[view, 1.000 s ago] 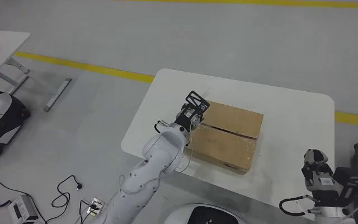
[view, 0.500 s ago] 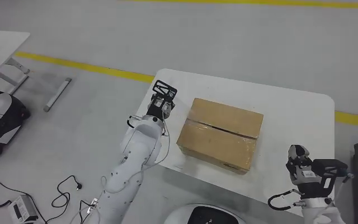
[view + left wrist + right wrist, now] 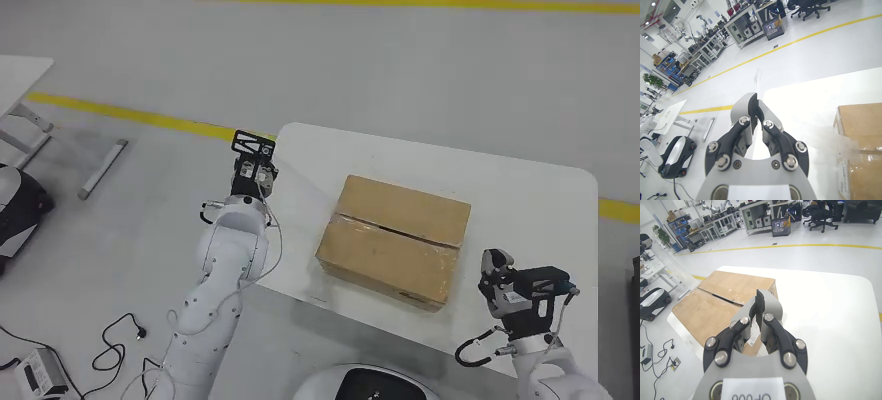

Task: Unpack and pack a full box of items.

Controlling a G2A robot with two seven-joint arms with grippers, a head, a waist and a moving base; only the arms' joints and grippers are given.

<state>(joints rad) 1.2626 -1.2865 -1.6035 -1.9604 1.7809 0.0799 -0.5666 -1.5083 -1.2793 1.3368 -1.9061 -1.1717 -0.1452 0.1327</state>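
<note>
**Unsealing the box: tape in the left tool, flaps not yet lifted**

The left tool (image 3: 755, 97) is hanging out past the left edge of the tabletop (image 3: 520, 190). Its fingers are pressing together on a thin tape strip (image 3: 757, 79), clear and hard to make out. The strip is trailing back as a hazy film toward the left end of the box (image 3: 395, 240). I cannot tell whether its far end is stuck to the cardboard.

The right tool (image 3: 759, 294) is hovering over the tabletop just off the box's near right corner. Its fingers are closed on nothing, and it is pointing across the lid.

The box is sitting near the middle of the tabletop, slightly skewed to the edges. Both top flaps (image 3: 696, 311) are lying flat, and the seam (image 3: 721, 297) between them is showing as a dark slit.

By my reading, the task is sitting past its very start, between stripping the tape and opening the flaps. The seal looks stripped from the seam, but nothing is unpacked. The next move seems to call for dropping the strip well clear of the lid, since tape tends to cling to finger pads. A fingertip then needs to slip into the slit and lift one flap. The other tool should probably be steadying the box, which may slide on the smooth tabletop.
</note>
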